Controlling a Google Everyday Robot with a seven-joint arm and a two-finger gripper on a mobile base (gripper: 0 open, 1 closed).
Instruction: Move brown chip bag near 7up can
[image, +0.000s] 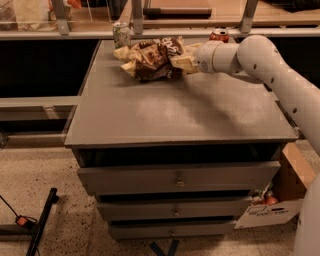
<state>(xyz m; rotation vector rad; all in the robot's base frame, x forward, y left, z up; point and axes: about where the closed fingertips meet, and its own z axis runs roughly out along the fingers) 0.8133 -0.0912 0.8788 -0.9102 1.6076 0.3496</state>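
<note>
Currently chip bag (152, 59) lies at cabinet (175, 117) top's 12 o'clock edge, green can (121, 34) just beside at 10 o'clock. My gripper (195, 59) sits at bag's 3 o'clock end; I cannot tell its grasp.

Dim and yellowish. Soft shadow on the table (150, 122), near the gripper (190, 60) at the far end.

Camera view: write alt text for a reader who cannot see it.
The robot's hand meets the right end of the crinkled brown chip bag at the back of a grey drawer cabinet, with the 7up can just behind the bag's left end. A red can stands behind the white arm.
</note>
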